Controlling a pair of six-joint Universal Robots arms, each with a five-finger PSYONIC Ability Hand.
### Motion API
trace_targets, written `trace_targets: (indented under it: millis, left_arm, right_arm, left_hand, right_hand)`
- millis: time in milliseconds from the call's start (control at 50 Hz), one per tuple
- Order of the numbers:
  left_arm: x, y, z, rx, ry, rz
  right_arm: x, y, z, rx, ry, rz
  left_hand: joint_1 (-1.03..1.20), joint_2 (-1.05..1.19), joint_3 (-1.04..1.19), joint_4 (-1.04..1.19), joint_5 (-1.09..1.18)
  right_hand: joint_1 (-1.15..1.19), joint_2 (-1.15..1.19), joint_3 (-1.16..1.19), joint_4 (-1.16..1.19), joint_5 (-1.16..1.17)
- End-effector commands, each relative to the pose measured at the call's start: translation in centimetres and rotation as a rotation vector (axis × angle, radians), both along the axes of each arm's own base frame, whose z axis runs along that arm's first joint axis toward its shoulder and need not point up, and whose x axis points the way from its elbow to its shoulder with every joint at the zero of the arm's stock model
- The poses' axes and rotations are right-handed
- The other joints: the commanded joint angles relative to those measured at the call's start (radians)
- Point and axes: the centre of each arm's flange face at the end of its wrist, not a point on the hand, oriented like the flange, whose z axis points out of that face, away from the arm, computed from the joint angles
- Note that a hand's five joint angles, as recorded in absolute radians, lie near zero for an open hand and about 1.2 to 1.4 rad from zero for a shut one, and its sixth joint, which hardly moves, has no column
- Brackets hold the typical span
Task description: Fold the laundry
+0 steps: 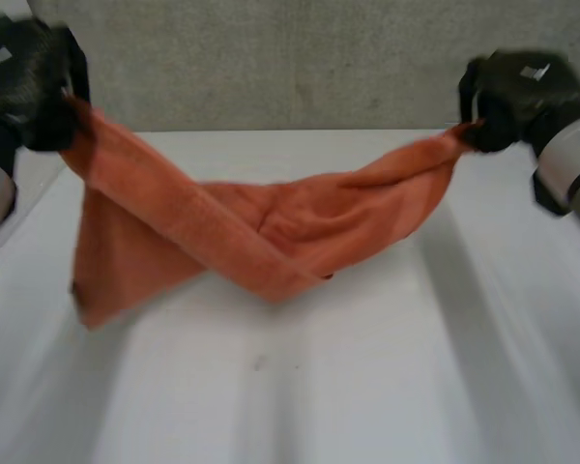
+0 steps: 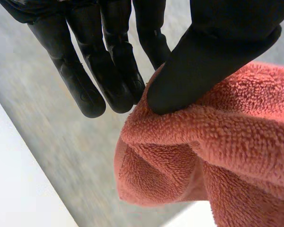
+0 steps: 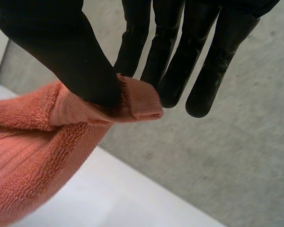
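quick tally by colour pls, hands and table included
orange: 1, the towel
black: 2, the left hand and the right hand, each pinching an end of the towel
white: 1, the table
total: 4
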Motion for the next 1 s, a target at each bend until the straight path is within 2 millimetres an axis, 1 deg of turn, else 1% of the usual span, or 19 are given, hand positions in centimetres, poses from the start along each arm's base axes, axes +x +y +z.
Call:
trace_targets:
  millis: [20,60,100,160,200,340,360,380,400,420,480,540,580,600,660,800,860,900,1000]
  left_arm:
    - [0.2,0.0,1.1,-0.022,0.041,-0.036]
    - [0.0,-0.7,-0.1,0.019,0.036,-0.036]
    - [-0.4,-3.0,-4.2,0.151,0.009,-0.028]
    - [-0.6,-3.8,-6.0,0.207,-0.003,-0.024]
    - [-1.1,-5.1,-8.6,0.283,-0.026,-0.022]
    - [-1.3,-6.8,-11.7,0.365,-0.045,-0.014]
    - [-1.4,-6.9,-11.9,0.372,-0.045,-0.014]
    - [-1.4,-6.9,-11.9,0.372,-0.045,-0.014]
    - [-1.4,-6.9,-12.0,0.373,-0.045,-0.013]
    - [-1.3,-6.8,-11.9,0.372,-0.045,-0.014]
    - [-1.4,-6.7,-11.9,0.372,-0.044,-0.015]
    - [-1.4,-6.5,-11.6,0.363,-0.044,-0.018]
    - [-1.3,-6.0,-10.5,0.336,-0.036,-0.018]
    - [-1.3,-6.0,-10.5,0.336,-0.036,-0.018]
    - [-1.2,-5.3,-9.6,0.314,-0.031,-0.021]
    - [-0.9,-2.7,-7.1,0.244,-0.01,-0.039]
    - [-0.9,-1.1,-5.7,0.202,0.003,-0.055]
    - [-1.0,0.4,-4.5,0.161,0.014,-0.076]
    - [-1.2,1.9,-3.5,0.127,0.021,-0.1]
  right_arm:
    - [-0.8,-3.3,0.3,0.053,-0.002,-0.027]
    - [-0.6,-4.4,-1.2,0.09,0.005,-0.029]
    - [-0.1,-6.1,-4.1,0.154,0.024,-0.031]
    - [0.1,-6.8,-5.7,0.186,0.031,-0.033]
    - [0.4,-8.5,-8.5,0.236,0.042,-0.05]
    - [0.1,-12.0,-11.2,0.231,0.051,-0.182]
    - [0.0,-12.6,-11.2,0.215,0.05,-0.212]
    - [0.0,-12.7,-11.2,0.215,0.05,-0.213]
    - [-0.2,-13.0,-10.9,0.2,0.051,-0.233]
    - [-0.3,-13.0,-10.3,0.187,0.041,-0.246]
    - [-0.3,-12.7,-9.7,0.179,0.035,-0.248]
    - [-0.7,-11.0,-7.6,0.167,0.037,-0.244]
    - [-1.1,-8.1,-5.7,0.163,0.033,-0.229]
    - [-1.1,-8.1,-5.7,0.163,0.033,-0.229]
    - [-0.6,-4.8,-5.2,0.187,0.041,-0.17]
    - [5.3,3.4,-9.8,0.372,0.086,0.167]
    - [6.0,4.4,-10.7,0.415,0.074,0.207]
    - [7.3,5.0,-13.4,0.521,0.039,0.24]
    - [9.0,5.0,-16.0,0.623,-0.016,0.272]
  left_hand:
    - [0.226,0.183,0.182,0.179,0.204]
    - [0.226,0.183,0.182,0.179,0.204]
    - [0.226,0.183,0.182,0.179,0.204]
    - [0.226,0.183,0.182,0.179,0.204]
    - [0.226,0.183,0.182,0.179,0.204]
    - [0.226,0.183,0.182,0.179,0.204]
    - [0.226,0.183,0.182,0.179,0.204]
    - [0.226,0.183,0.182,0.179,0.204]
    - [0.226,0.183,0.182,0.179,0.204]
    - [0.226,0.183,0.182,0.179,0.204]
    - [0.226,0.183,0.182,0.179,0.204]
    - [0.226,0.183,0.182,0.179,0.204]
    - [0.226,0.183,0.182,0.179,0.204]
    - [0.226,0.183,0.182,0.179,0.204]
    - [0.226,0.183,0.182,0.179,0.204]
    - [0.226,0.183,0.182,0.179,0.204]
    - [0.226,0.183,0.182,0.179,0.204]
    - [0.226,0.183,0.182,0.179,0.204]
    - [0.226,0.183,0.182,0.179,0.204]
  right_hand:
    - [0.441,0.219,0.213,0.206,0.243]
    - [0.441,0.219,0.213,0.206,0.243]
    - [0.441,0.219,0.213,0.206,0.243]
    - [0.441,0.219,0.213,0.206,0.243]
    - [0.441,0.219,0.213,0.206,0.243]
    - [0.441,0.219,0.213,0.206,0.243]
    - [-0.084,-0.306,-0.312,-0.319,-0.282]
    - [-0.089,-0.312,-0.318,-0.324,-0.287]
    - [-0.633,-0.855,-0.861,-0.868,-0.831]
    - [-0.781,-1.003,-1.009,-1.016,-0.979]
    - [-0.781,-1.003,-1.009,-1.016,-0.979]
    - [-0.781,-1.003,-1.009,-1.016,-0.979]
    - [-0.781,-1.003,-1.009,-1.016,-0.979]
    - [-0.781,-1.003,-1.009,-1.016,-0.979]
    - [-0.781,-1.003,-1.009,-1.016,-0.979]
    - [-0.773,-0.996,-1.002,-1.008,-0.971]
    - [-0.77,-0.993,-0.999,-1.005,-0.968]
    - [-0.732,-0.955,-0.961,-0.967,-0.93]
    - [-0.683,-0.905,-0.911,-0.918,-0.881]
